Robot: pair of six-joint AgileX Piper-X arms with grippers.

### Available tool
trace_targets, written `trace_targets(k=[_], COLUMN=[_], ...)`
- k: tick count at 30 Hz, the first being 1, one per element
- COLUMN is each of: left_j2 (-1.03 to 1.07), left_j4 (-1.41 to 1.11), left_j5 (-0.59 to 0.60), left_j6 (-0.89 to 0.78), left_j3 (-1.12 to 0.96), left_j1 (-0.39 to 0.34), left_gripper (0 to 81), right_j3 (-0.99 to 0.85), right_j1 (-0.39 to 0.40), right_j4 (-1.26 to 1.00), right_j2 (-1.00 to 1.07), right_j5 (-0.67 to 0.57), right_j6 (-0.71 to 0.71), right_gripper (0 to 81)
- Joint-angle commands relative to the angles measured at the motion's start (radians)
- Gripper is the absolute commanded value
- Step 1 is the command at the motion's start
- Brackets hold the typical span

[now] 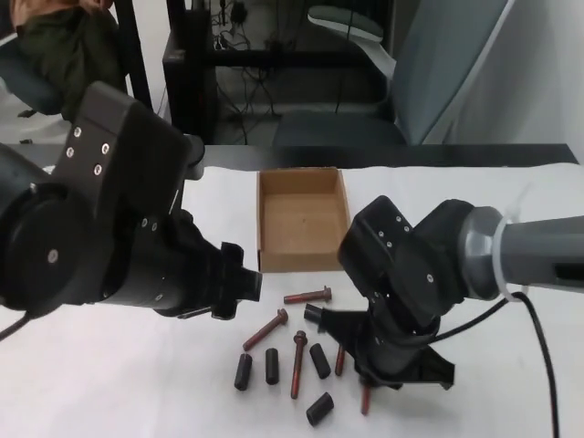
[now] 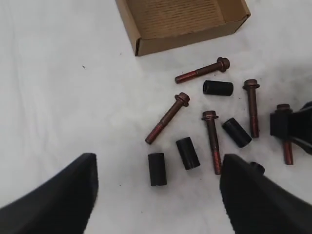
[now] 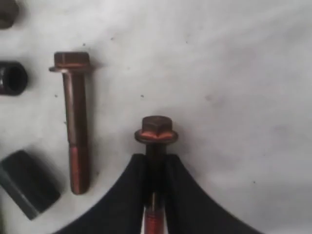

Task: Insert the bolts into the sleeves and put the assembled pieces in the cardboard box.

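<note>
Several copper-coloured bolts and short black sleeves lie loose on the white cloth in front of the cardboard box [image 1: 301, 219] [image 2: 180, 22]. My right gripper [image 3: 156, 180] [image 1: 370, 379] is low over the cloth, shut on the shank of one bolt [image 3: 156, 130], whose hex head sticks out past the fingertips. A second bolt [image 3: 75, 122] lies beside it, with a sleeve [image 3: 29, 183] close by. My left gripper [image 2: 156, 195] hangs open above the cloth, its fingers [image 2: 58, 195] spread wide. A sleeve [image 2: 157, 169] and another sleeve [image 2: 187, 153] lie just beyond them.
The box stands open with nothing inside, at the far middle of the bench. The bench's dark back edge [image 1: 456, 155] runs behind it, with chairs beyond. White cloth [image 2: 73, 97] stretches bare to the left of the parts.
</note>
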Motion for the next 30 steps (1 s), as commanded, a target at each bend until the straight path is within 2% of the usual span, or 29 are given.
trace_targets(k=[1,3,8,11,13,22,30], left_j2=[0.029,0.070,0.179,0.220,0.231,0.278,0.374], left_j4=[-0.009,-0.009,-0.013,-0.048,-0.086,-0.016,-0.028], left_j5=[0.032,0.068,0.146,0.198,0.227,0.100,0.091], left_j6=[-0.018,-0.050,-0.120,-0.162,-0.175,-0.092,-0.077], left_j3=[-0.012,-0.012,-0.012,-0.012,-0.012,-0.012,-0.012], left_j1=[0.000,0.000,0.000,0.000,-0.004,-0.022,-0.022], left_gripper=[63.4,63.4,64.0,70.0,70.0,70.0,70.0], right_j3=[0.010,0.010,0.010,0.010,0.010,0.010,0.010], right_j1=[-0.004,-0.003,-0.003,-0.003,-0.003,-0.003,-0.003], right_j4=[0.085,0.101,0.103,0.103,0.103,0.103,0.103], right_j2=[-0.046,-0.085,-0.193,-0.242,-0.267,-0.294,-0.294], right_j5=[0.046,0.086,0.094,0.096,0.096,0.096,0.088], right_j6=[-0.100,-0.138,-0.202,-0.238,-0.264,-0.285,-0.285], right_gripper=[0.0,0.0,0.0,0.0,0.0,0.0,0.0])
